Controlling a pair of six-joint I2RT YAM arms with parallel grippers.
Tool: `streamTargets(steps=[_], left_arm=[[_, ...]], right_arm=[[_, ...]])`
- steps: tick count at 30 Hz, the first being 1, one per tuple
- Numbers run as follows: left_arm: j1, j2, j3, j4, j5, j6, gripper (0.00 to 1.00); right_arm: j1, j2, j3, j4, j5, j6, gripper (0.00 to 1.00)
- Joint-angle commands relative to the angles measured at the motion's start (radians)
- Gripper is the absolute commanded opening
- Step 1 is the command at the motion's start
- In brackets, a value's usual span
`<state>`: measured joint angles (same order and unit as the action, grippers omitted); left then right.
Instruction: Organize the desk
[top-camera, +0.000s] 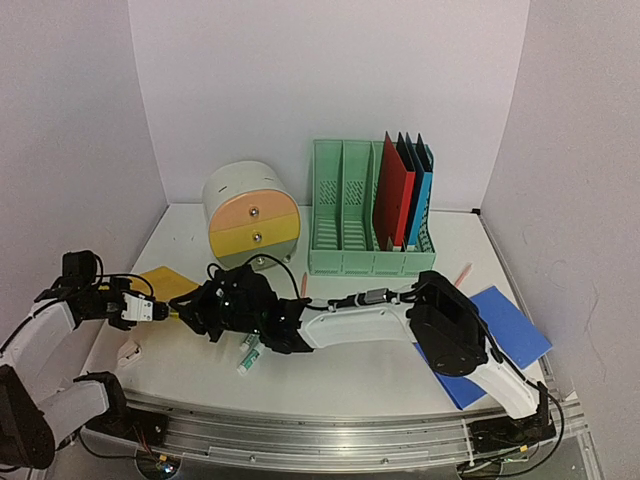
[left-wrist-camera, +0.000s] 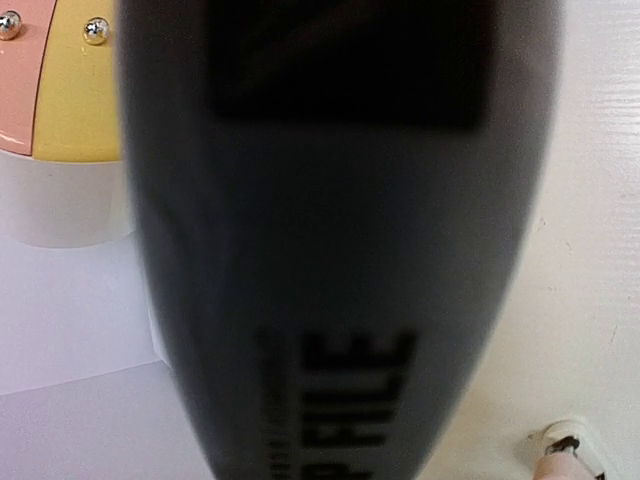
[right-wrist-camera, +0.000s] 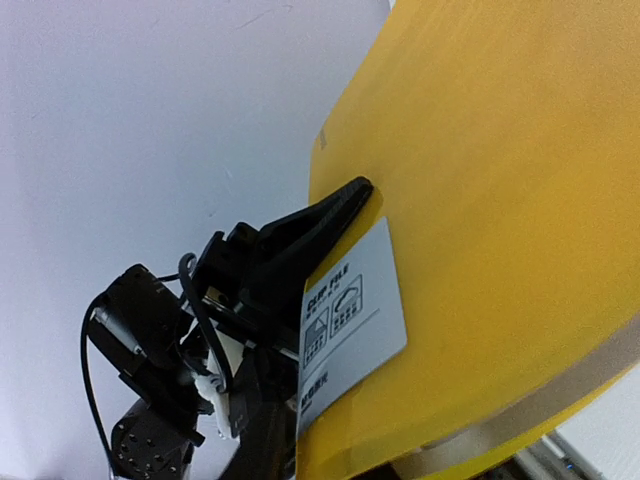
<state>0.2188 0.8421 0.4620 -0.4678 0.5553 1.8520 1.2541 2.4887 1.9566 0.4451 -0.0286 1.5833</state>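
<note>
On the white desk (top-camera: 370, 375), a yellow clip file (top-camera: 165, 283) is held off the surface at the left. My left gripper (top-camera: 163, 312) is shut on its edge. The right wrist view shows one black left finger (right-wrist-camera: 320, 215) lying on the file's yellow face (right-wrist-camera: 500, 180) beside its grey label (right-wrist-camera: 350, 320). The file sits so close to the left wrist camera that it fills that view as a dark blur (left-wrist-camera: 340, 250) and hides the left fingers. My right gripper (top-camera: 195, 315) reaches across to the file's near corner. Its own fingers are hidden.
A round drawer unit (top-camera: 252, 215) and a mint-green rack (top-camera: 345, 215) holding red, black and blue folders stand at the back. A blue folder (top-camera: 505, 335) lies under the right arm. A white-green marker (top-camera: 248, 355), a white item (top-camera: 130, 351) and two pencils (top-camera: 303, 285) lie loose.
</note>
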Motion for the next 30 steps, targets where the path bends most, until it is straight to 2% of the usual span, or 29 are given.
streamTargets(steps=[1,5,10,13,15,16,18,19,21,24,30], left_arm=[[0.009,-0.024,0.182,-0.16,-0.046,-0.021,0.0],[0.009,-0.007,0.341,-0.396,-0.091,0.095,0.0],[0.009,0.044,0.502,-0.487,-0.068,0.04,0.0],[0.01,0.095,0.641,-0.54,-0.026,-0.022,0.0],[0.009,0.137,0.765,-0.637,0.024,-0.03,0.0],[0.009,0.157,0.829,-0.714,0.061,-0.02,0.0],[0.009,0.19,0.937,-0.874,0.14,0.006,0.0],[0.008,0.2,0.972,-0.951,0.184,0.017,0.0],[0.008,0.179,0.972,-0.963,0.258,-0.003,0.0],[0.01,0.127,0.933,-0.962,0.279,0.042,0.0],[0.009,0.104,0.947,-0.963,0.343,0.043,0.0]], right_arm=[[0.029,-0.121,-0.032,-0.017,-0.086,-0.075,0.29],[0.028,-0.228,-0.112,-0.029,-0.107,-0.186,0.45],[0.029,-0.455,-0.226,-0.094,-0.051,-0.484,0.52],[0.029,-0.58,-0.239,-0.161,-0.021,-0.794,0.58],[0.034,-0.648,-0.228,-0.283,0.058,-1.069,0.64],[0.035,-0.678,-0.231,-0.352,0.115,-1.209,0.7],[0.038,-0.725,-0.249,-0.445,0.211,-1.492,0.93],[0.043,-0.74,-0.261,-0.476,0.242,-1.639,0.98],[0.053,-0.751,-0.268,-0.499,0.275,-1.846,0.98],[0.061,-0.71,-0.197,-0.528,0.332,-2.087,0.98],[0.071,-0.54,0.009,-0.59,0.306,-2.366,0.98]])
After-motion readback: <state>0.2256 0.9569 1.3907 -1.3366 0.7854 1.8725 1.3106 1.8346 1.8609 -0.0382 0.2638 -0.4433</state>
